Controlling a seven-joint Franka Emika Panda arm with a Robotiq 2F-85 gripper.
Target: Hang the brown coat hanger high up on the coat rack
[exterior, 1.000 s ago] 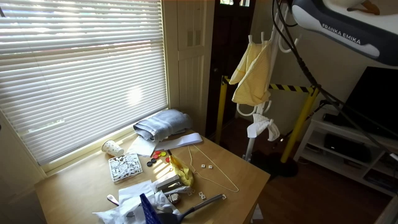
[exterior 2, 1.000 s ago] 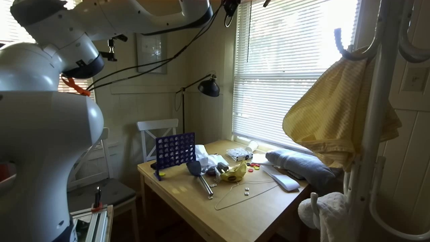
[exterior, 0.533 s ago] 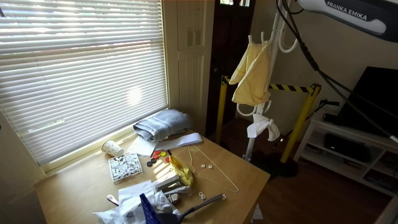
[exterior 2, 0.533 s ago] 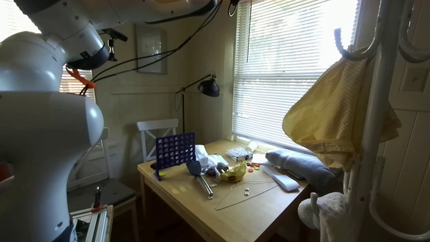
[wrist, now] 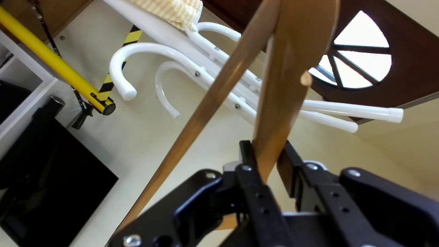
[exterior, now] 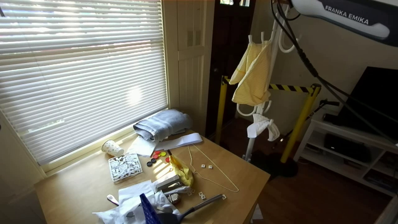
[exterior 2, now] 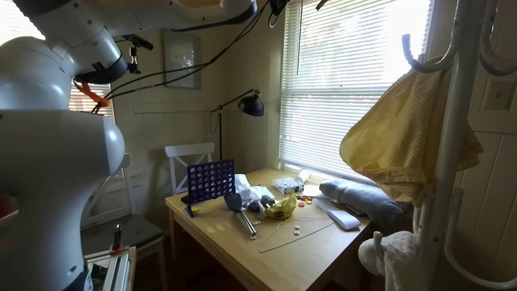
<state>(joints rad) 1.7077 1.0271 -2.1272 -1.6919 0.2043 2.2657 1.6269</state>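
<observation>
In the wrist view the brown coat hanger (wrist: 295, 44) runs between my gripper's fingers (wrist: 265, 147), which are closed against its flat wooden bar. A slim bar of it slants to the lower left. Its hook does not show. The white coat rack (wrist: 171, 37) lies behind the hanger in the wrist view, with upper hooks on both sides; I cannot tell whether they touch. The rack's pole also shows in both exterior views (exterior: 275, 54) (exterior 2: 454, 121). My gripper is mostly above the frame there; a brown tip, seemingly the hanger (exterior 2: 322, 4), shows at a top edge.
A yellow towel (exterior: 253, 74) hangs on the rack's hooks, with a white cloth (exterior: 262, 126) lower down. Yellow posts with a striped bar (exterior: 290, 88) stand behind. Black cables (exterior: 306, 62) hang from the arm near the rack. A cluttered table (exterior 2: 282, 258) stands below.
The arm has risen since a second ago, then dropped back slightly in the last half second. The brown tip left an exterior view's top edge and shows again. The rack has not moved.
</observation>
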